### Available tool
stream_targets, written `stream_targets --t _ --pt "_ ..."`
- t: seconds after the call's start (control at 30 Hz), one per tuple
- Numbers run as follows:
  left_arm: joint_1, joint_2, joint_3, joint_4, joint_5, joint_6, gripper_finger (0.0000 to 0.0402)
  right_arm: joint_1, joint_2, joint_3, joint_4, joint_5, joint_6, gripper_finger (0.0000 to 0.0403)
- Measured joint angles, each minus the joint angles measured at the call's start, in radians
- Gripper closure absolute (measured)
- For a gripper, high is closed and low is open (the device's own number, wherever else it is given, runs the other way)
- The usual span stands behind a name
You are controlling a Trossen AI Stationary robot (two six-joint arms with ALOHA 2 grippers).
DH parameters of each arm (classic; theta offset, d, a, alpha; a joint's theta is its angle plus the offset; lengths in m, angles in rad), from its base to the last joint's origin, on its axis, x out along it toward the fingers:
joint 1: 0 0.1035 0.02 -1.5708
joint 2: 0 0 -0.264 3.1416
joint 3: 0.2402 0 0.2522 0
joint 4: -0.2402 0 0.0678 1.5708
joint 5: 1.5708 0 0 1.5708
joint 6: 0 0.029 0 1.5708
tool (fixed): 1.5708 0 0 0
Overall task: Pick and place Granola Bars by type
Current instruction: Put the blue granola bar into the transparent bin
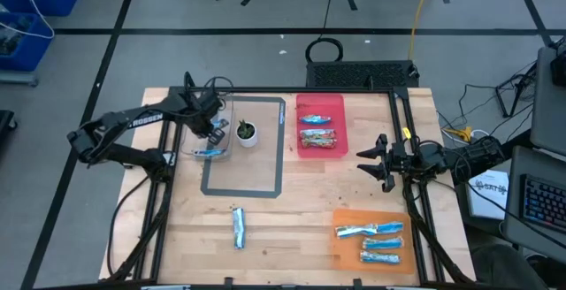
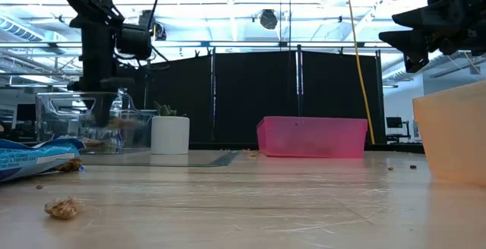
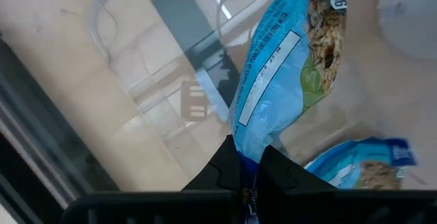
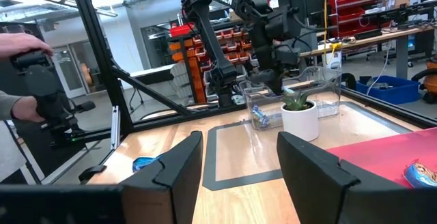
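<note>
Pinching a blue granola bar (image 3: 287, 67) end-on, left hand (image 3: 251, 166) closed — wrist view only, right hand (image 1: 382, 162) half-open, empty.

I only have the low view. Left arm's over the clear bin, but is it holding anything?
Observer: Yes. The left gripper is shut on a blue granola bar by its crimped end.
Operator: Anything left in that clear bin?
Observer: One more blue bar lies below the held one, in the clear bin.
Operator: Right arm?
Observer: The right gripper is open and empty, between the red tray and the orange tray.
</note>
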Motion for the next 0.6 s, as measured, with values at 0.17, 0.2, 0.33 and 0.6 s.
stream_targets --t 0.17,0.2,0.33,0.6 --pt "-0.027 0.0 -0.08 0.046 -0.002 -0.053 0.0386 0.0 0.0 0.0 0.0 0.0 0.0 0.022" --pt "-0.032 0.0 -0.092 0.05 -0.006 -0.064 0.0386 0.0 0.0 0.0 0.0 0.0 0.0 0.022" --pt "-0.047 0.0 -0.139 0.103 0.0 -0.079 0.0386 0.0 0.0 0.0 0.0 0.0 0.0 0.022" --pt "-0.053 0.0 -0.184 0.172 0.049 -0.126 0.0328 0.0 0.0 0.0 0.0 0.0 0.0 0.022"
